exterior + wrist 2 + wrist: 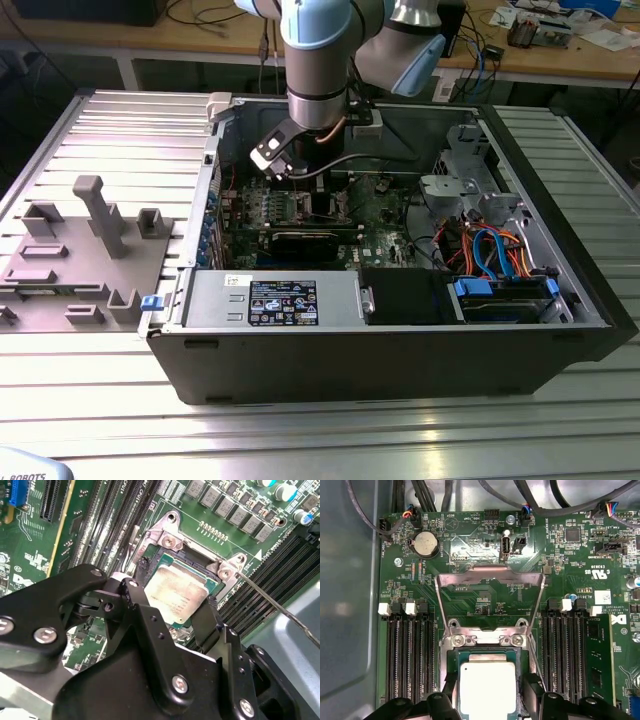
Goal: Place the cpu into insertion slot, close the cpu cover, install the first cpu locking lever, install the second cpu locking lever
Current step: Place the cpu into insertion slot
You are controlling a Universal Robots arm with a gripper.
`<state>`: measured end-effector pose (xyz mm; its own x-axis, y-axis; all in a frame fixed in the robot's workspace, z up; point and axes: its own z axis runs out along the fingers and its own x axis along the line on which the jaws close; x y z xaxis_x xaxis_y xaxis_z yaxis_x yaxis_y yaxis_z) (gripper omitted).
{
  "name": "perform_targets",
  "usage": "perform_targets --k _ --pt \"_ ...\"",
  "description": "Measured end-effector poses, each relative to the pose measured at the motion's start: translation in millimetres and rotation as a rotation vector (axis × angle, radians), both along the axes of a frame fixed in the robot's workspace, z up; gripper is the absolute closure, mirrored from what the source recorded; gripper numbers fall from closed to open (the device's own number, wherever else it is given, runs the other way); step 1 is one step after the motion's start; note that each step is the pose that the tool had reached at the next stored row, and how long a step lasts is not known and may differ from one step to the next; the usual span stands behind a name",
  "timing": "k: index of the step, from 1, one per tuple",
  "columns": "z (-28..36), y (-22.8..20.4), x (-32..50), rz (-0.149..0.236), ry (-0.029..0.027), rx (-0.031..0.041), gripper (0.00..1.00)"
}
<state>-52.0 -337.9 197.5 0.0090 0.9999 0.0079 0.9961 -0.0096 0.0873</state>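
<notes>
While the pale blue and grey robot arm is angled down into the open black computer case laid on the ribbed metal worktop, the black fingers are seen part open around two opposite edges of the small, flat, square cpu with a silvery-grey metal top. The cpu is set level within the square, metal-rimmed insertion slot on the green circuit board, between long black memory slots. The silver-grey cpu cover frame is stood raised on its hinge. A thin wire locking lever is seen slanting out from the slot's corner.
</notes>
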Motion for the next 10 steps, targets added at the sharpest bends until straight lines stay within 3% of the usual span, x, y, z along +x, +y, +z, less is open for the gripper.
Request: perform_targets --k 3,10 --pt "5.2 0.1 0.0 0.000 0.0001 0.0001 0.39" --pt "6.5 0.1 0.1 0.000 0.0000 0.0000 0.39"
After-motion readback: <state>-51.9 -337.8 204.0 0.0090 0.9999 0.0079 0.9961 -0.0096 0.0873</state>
